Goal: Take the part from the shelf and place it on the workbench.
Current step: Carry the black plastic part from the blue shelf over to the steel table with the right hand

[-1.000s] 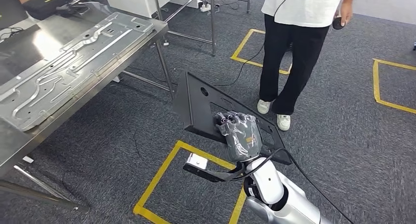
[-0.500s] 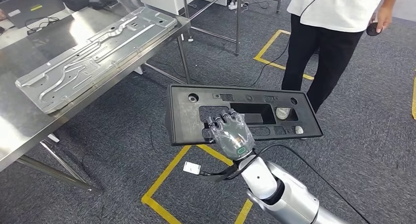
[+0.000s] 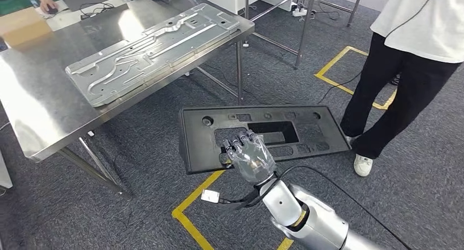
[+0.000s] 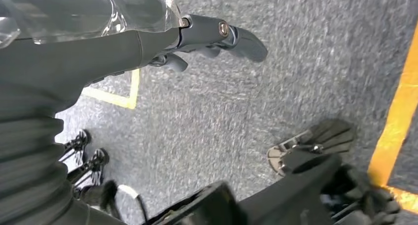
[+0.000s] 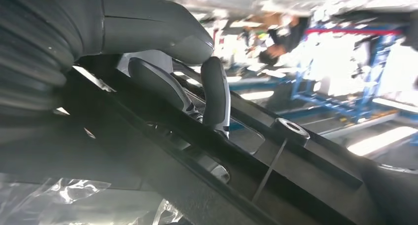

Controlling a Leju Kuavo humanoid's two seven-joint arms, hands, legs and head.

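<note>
The robot's right hand is nearest, its fingers hooked through a cutout in the black plastic part and gripping it. The part is a long flat panel with several openings, held up off the floor and tilted on its long edge, and the workbench stands beyond it and to its left, well apart from it.

The left hand hangs low over the grey carpet; its dark fingers stick out apart with nothing in them.

Under the part, yellow tape lines mark a corner on the carpet. To the right of the part, just beside its far end, a person in black trousers and a white top stands on the carpet, one white shoe near the part's edge.

Beyond the part, the steel workbench carries a long pressed metal panel lying flat along its near side. At the workbench's far edge, a person's hand rests on a mouse.
</note>
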